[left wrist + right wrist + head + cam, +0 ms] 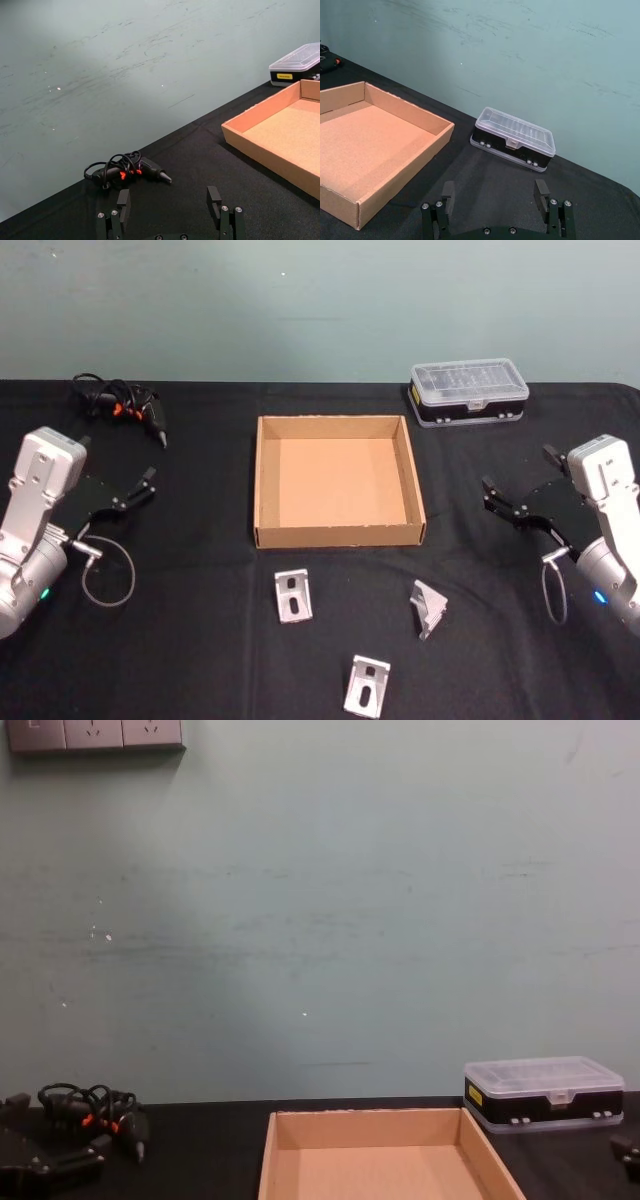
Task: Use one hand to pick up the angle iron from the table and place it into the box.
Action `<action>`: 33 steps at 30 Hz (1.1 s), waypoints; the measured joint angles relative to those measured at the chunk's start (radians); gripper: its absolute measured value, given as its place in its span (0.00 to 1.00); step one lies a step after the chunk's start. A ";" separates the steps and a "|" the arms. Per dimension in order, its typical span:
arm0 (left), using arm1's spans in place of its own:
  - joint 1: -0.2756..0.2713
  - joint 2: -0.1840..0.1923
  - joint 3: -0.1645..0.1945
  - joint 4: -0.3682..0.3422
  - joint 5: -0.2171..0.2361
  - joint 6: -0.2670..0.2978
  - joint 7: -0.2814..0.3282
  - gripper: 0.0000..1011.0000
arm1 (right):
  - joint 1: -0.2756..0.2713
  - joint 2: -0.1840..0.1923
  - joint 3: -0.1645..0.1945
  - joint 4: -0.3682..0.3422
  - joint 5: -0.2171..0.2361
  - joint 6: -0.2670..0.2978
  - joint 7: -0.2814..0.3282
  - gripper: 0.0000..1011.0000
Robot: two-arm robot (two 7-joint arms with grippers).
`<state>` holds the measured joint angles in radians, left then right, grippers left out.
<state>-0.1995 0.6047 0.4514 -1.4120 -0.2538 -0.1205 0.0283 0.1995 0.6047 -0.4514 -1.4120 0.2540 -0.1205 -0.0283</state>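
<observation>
Nearest the robot, one angle iron [367, 687] stands on the black table [200, 650], close to its front edge. Two more silver angle irons lie between it and the box: one [293, 597] to the left and one [428, 608] to the right, tipped on its side. All three rest apart from each other, outside the cardboard box [340, 534], which sits at the table's middle. The left gripper [168, 192] hovers left of the box, fingers spread and holding nothing. The right gripper [494, 187] hovers to the box's right, likewise spread wide and unladen. A black case with a clear lid [468, 392] sits behind the box to the right. A black corded tool [125, 405] lies at the far left.
</observation>
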 joint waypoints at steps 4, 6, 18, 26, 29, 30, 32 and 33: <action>0.000 0.000 0.000 0.000 0.000 0.000 0.000 0.99 | 0.000 0.000 0.000 0.000 0.000 0.000 0.000 0.99; 0.000 0.000 0.000 0.000 0.000 0.000 0.000 0.99 | 0.000 0.000 0.000 0.000 0.000 0.000 0.000 0.99; 0.000 0.000 0.000 0.000 0.000 0.000 0.000 0.99 | 0.000 0.000 0.000 0.000 0.000 0.000 0.000 0.99; 0.000 0.000 0.000 0.000 0.000 0.000 0.000 0.99 | 0.000 0.000 0.000 0.000 0.000 0.000 0.000 0.99; 0.000 0.000 0.000 0.000 0.000 0.000 0.000 0.99 | 0.000 0.000 0.000 0.000 0.000 0.000 0.000 0.99; 0.000 0.000 0.000 0.000 0.000 0.000 0.000 0.99 | 0.000 0.000 0.000 0.000 0.000 0.000 0.000 0.99; 0.000 0.000 0.000 0.000 0.000 0.000 0.000 0.99 | 0.000 0.000 0.000 0.000 0.000 0.000 0.000 0.99; 0.000 0.000 0.000 0.000 0.000 0.000 0.000 0.99 | 0.000 0.000 0.000 0.000 0.000 0.000 0.000 0.99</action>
<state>-0.1995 0.6047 0.4514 -1.4120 -0.2539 -0.1205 0.0283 0.1995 0.6047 -0.4514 -1.4120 0.2539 -0.1205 -0.0283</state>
